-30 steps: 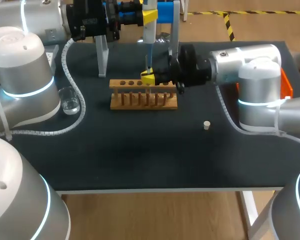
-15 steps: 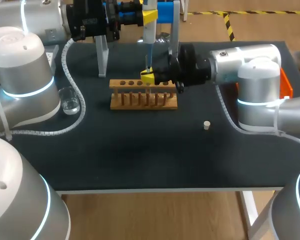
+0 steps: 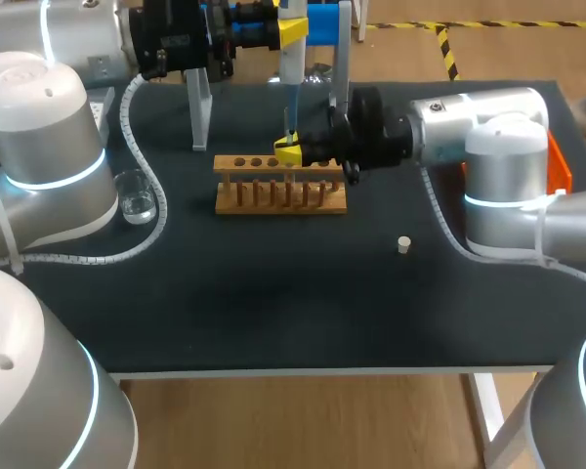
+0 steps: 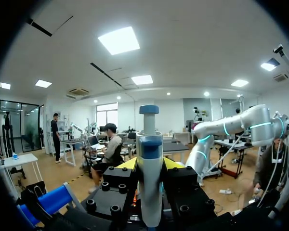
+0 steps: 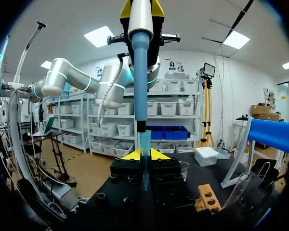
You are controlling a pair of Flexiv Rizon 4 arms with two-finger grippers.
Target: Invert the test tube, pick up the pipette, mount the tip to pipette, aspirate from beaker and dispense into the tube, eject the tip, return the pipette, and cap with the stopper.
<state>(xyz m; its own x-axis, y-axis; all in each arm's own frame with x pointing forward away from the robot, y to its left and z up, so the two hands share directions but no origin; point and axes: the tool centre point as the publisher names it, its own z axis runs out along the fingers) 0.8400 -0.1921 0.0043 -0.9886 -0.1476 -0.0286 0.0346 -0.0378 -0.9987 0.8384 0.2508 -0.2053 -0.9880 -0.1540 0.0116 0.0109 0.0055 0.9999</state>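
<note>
1. Pipette hung upright over the far edge of the wooden test tube rack, near the rack's middle, with its blue shaft pointing down.
2. Our left gripper was clamped on the pipette's white body, one yellow-tipped finger pressed against each side.
3. Our right gripper sat just above the rack's far edge, reaching in from the rack's right. Its fingers were closed on a translucent pipette tip, which stood upright between them.
4. The end of the pipette's shaft met the top of the pipette tip directly over the rack. We could not tell how firmly it was seated.
5. The glass beaker stood well apart from the rack, off its left end.
6. The small pale stopper lay on the table, off the rack's right front corner and clear of it.
7. We could not tell whether the glass test tube touched the wood of the rack.
8. The blue pipette stand stood behind the rack.
</note>
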